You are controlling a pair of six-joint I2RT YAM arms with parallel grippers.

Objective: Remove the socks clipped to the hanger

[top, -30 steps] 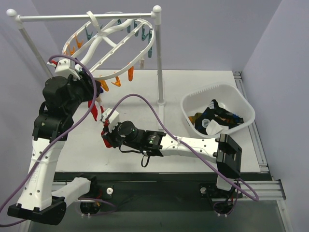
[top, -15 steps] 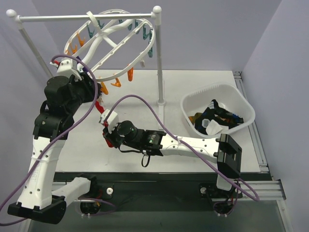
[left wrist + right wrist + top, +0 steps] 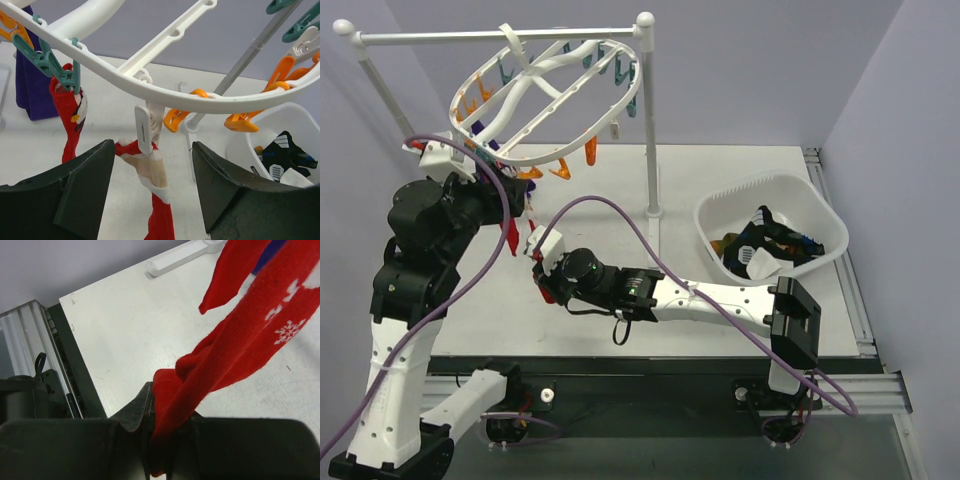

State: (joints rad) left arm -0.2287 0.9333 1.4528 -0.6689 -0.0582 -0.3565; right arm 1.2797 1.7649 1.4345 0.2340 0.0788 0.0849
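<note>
Left wrist view showed the left pincer [image 3: 151, 147] spread apart, a red-and-white sock [image 3: 150, 172] hanging between its fingers [image 3: 85, 185], clipped to the hanger [image 3: 165, 90]. The right pincer [image 3: 161, 430] was clamped on a red snowflake sock [image 3: 250, 335] over the counter [image 3: 115, 330].

The left arm [image 3: 395, 340] rises from its base at the near left corner. Its white lower link stands steep, and above it the black joints fold so the wrist points right and away. The left gripper [image 3: 152, 150] stands wide, its two dark fingers [image 3: 85, 190] well apart and pressing on nothing. The right arm [image 3: 720, 298] lies low and nearly level over the tabletop [image 3: 740, 170], stretched from its base at the near right toward the left. At its end the right gripper [image 3: 157, 440] is closed, pinched tight on a fold of a red sock [image 3: 240, 340].
</note>
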